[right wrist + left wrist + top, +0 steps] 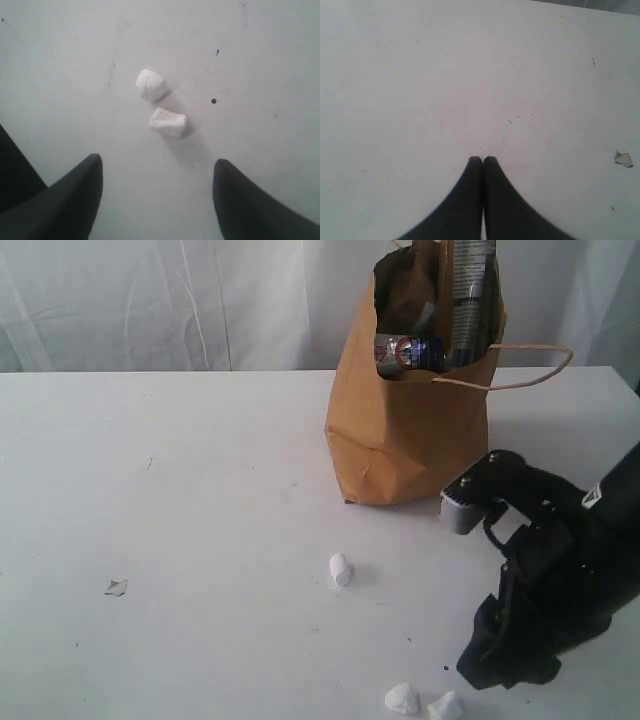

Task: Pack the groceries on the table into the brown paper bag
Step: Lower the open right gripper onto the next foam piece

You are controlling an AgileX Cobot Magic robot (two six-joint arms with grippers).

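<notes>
1. Nearest in the exterior view, a pair of white lumps (402,699) lies on the table (200,490) at its front edge, just beside the gripper of the black right arm (550,590).
2. The right wrist view shows that pair far better: the two lumps sit close together, just ahead of the right gripper (157,167). Its fingers (75,200) are spread wide with nothing between them, hanging over bare tabletop. The exterior view does not let one read this.
3. Only the left wrist view shows the left gripper (482,160). Its two dark fingers are pressed together at the tips and grasp nothing, above speckled white tabletop.
4. A small pale scrap (623,159) lies off to one side of that gripper. The exterior view places the scrap on the left part of the table, well apart from everything else.
5. A third white lump (341,569) lies alone near the middle, between the front pair and the bag. Neither wrist view catches it.
6. Farther back, right of centre, the brown paper bag (400,440) stands upright on the table with one twisted handle (530,370) drooping to the right.
7. Inside its open mouth sits a red, blue and white labelled item (405,350); which grocery it is I cannot tell. The long noodle packet (470,290) stands up out of the top. Only the exterior view sees the bag.
8. Behind it all hangs a white curtain (150,300).
</notes>
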